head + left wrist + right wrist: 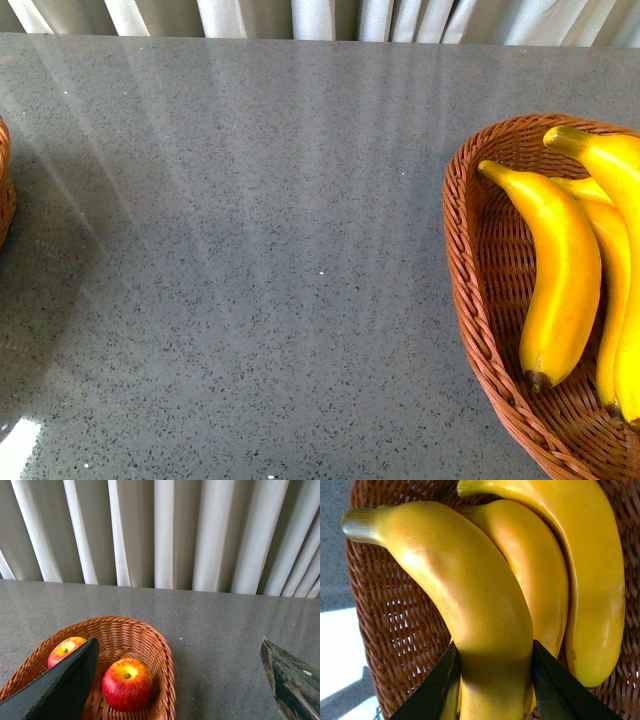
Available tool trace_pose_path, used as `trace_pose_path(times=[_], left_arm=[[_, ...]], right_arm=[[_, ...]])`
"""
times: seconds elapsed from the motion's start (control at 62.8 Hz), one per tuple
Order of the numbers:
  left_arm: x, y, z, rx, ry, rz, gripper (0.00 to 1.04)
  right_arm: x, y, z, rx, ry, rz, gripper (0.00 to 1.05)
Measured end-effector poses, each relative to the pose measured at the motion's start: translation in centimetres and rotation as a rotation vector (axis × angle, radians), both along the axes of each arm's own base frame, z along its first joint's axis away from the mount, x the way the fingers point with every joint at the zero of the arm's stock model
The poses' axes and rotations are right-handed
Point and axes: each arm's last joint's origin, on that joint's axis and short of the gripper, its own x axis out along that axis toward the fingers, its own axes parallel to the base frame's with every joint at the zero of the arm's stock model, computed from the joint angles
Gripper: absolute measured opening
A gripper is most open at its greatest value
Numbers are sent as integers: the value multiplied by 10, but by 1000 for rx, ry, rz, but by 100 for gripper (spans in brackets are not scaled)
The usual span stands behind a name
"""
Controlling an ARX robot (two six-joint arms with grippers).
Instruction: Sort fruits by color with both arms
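Your right claw (492,680) is straddling the nearest banana (465,610), one finger (437,690) on each side and right against the peel; whether it is squeezing or just letting go, you cannot tell from here. That banana is above the other bananas in the right basket (395,645), partly covering them, so the yellow fruit is sitting together where the sort wants it. One beneath (530,570) is close to one finger, and I judge it may be nudged when you pull away.

Your left claw (175,680) is hanging wide open and holding nothing, one finger (60,685) over the left basket (150,640). Two apples (127,684) are resting inside it, a little apart, the farther apple (65,649) half hidden behind that finger.

Between the baskets the table (260,250) is showing no loose fruit, though the front view is cutting off both baskets. White curtains (165,530) are hanging behind.
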Motion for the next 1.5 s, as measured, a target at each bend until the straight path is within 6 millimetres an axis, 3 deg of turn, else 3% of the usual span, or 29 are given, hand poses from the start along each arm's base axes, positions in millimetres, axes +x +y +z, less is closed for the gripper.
trace_pose_path(times=[0.239,0.509,0.668,0.939,1.146,1.225,1.353,1.496], left_arm=[[0,0,0,0,0,0,96],[0,0,0,0,0,0,96],[0,0,0,0,0,0,96],[0,0,0,0,0,0,96],[0,0,0,0,0,0,96],[0,0,0,0,0,0,96],[0,0,0,0,0,0,96],[0,0,0,0,0,0,96]], right_arm=[[6,0,-10,-39,10,-23,32],[11,3,-10,-52,-40,16,75],[8,3,1,-38,-121,74,97],[-16,-1,27,-3,-321,155,96],[-16,-2,23,-42,-348,159,94],[-18,-4,11,-243,-622,105,81],[-39,-11,9,-345,-907,74,60],[-55,-16,16,-378,-999,72,35]])
